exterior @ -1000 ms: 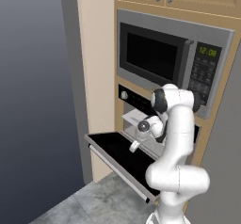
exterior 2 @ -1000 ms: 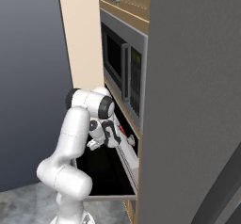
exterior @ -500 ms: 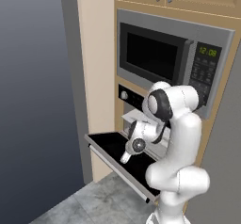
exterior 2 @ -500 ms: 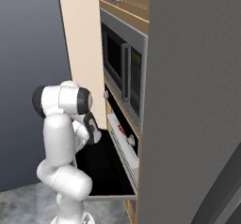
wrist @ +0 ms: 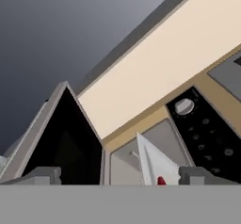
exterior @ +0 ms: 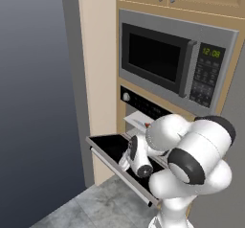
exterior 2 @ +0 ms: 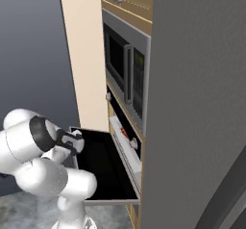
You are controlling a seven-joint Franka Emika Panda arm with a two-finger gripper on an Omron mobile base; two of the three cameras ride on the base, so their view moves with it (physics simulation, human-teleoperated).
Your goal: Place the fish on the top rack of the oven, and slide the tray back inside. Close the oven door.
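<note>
Black on its inner face, the oven door (exterior: 112, 148) is seen lying flat open at the lower centre of the left base view, with the gripper (exterior: 125, 161) held low over its front part. In the hand view two dark fingertips (wrist: 41, 175) are seen wide apart at the bottom edge, with nothing pinched between them.

Beyond the door, the pale tray (exterior: 139, 120) is seen projecting from the oven (exterior: 143, 108), just below the black control strip and its silver knob (wrist: 184, 106). A small red spot, taken to be the fish (wrist: 161, 181), is seen on the tray at the lower centre of the hand view and again as a red fleck (exterior 2: 124, 133) at the centre of the right base view; its exact pose cannot be told. Above, the microwave (exterior: 172, 62) occupies the upper right of the left base view.

The tray is judged not yet pushed home. Should the door be lifted first, its edge would probably strike the projecting tray, and the fish could be jolted off. A hard or off-centre push on the tray could likewise skew it or send the fish sliding.
</note>
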